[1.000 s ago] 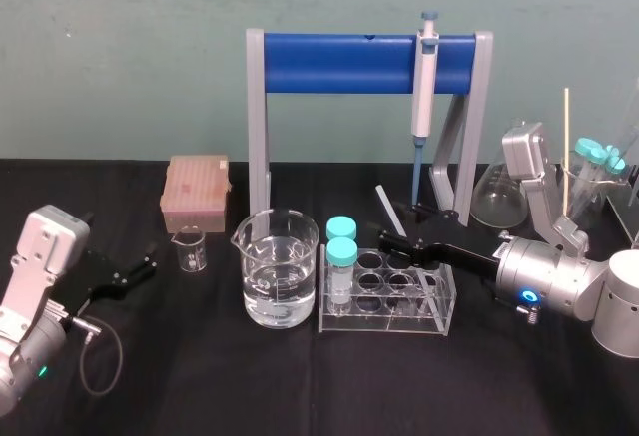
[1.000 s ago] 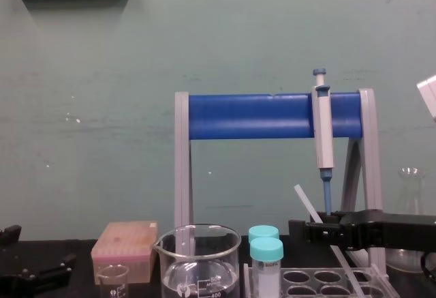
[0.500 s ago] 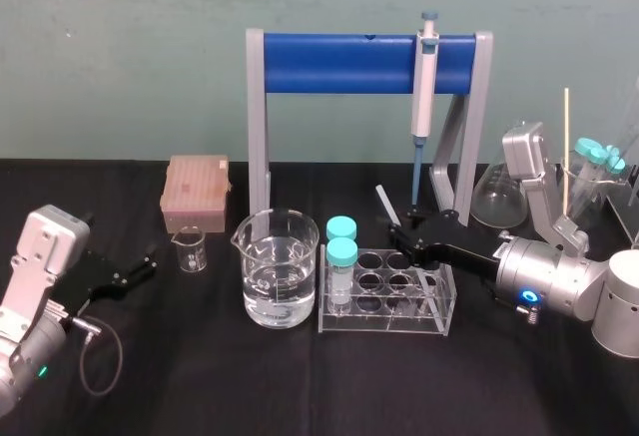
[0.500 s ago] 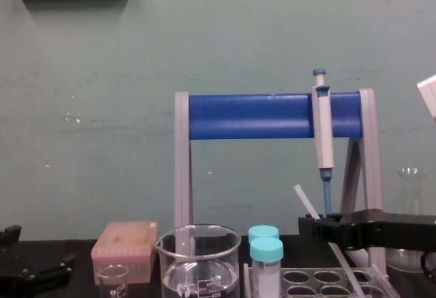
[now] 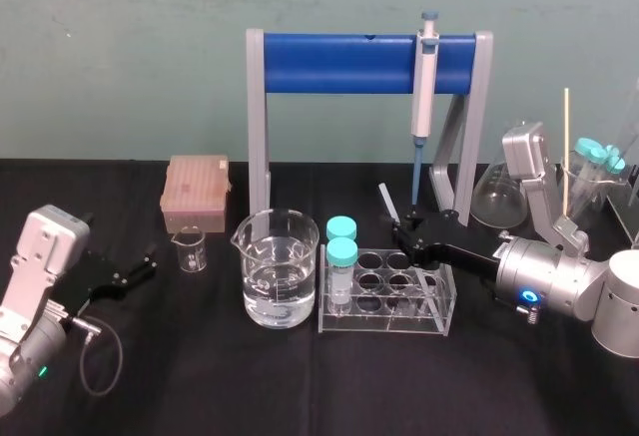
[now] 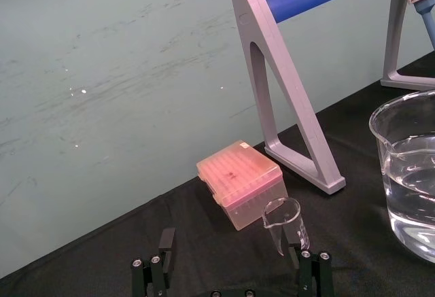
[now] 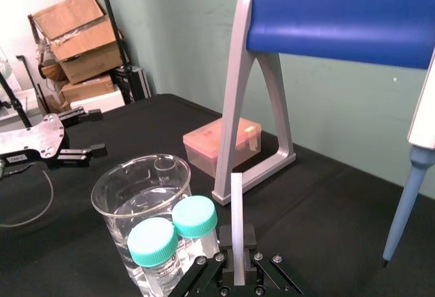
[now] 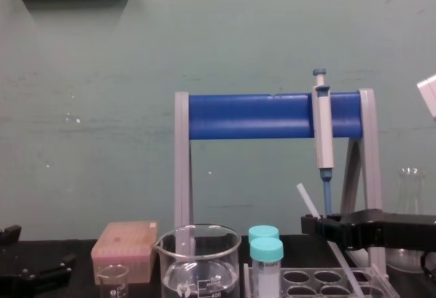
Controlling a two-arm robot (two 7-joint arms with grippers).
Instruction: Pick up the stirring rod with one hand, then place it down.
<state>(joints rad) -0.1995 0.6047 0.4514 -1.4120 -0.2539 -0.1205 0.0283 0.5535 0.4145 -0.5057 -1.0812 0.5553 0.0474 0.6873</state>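
The stirring rod (image 5: 386,202) is a thin translucent stick leaning over the back of the test tube rack (image 5: 439,308), its lower end down in the rack (image 8: 345,265). My right gripper (image 5: 405,230) reaches in from the right and is shut on the stirring rod. In the right wrist view the rod (image 7: 236,215) stands pinched between the two black fingers, and the gripper (image 7: 236,270) has closed tight around it. My left gripper (image 5: 140,268) rests open on the table at the far left, and its fingers (image 6: 166,242) stand apart with nothing between them.
A large beaker (image 5: 278,268) of water stands left of the rack, beside two teal-capped tubes (image 5: 341,256). The pipette (image 5: 425,77) hangs on the blue-barred stand (image 5: 339,62) behind. A pink tip box (image 5: 196,192) and small beaker (image 5: 189,249) sit left; flasks (image 5: 497,197) stand right.
My right gripper's fingers have closed on the stirring rod and the gripper has drawn back slightly to the right. The left arm has not moved.
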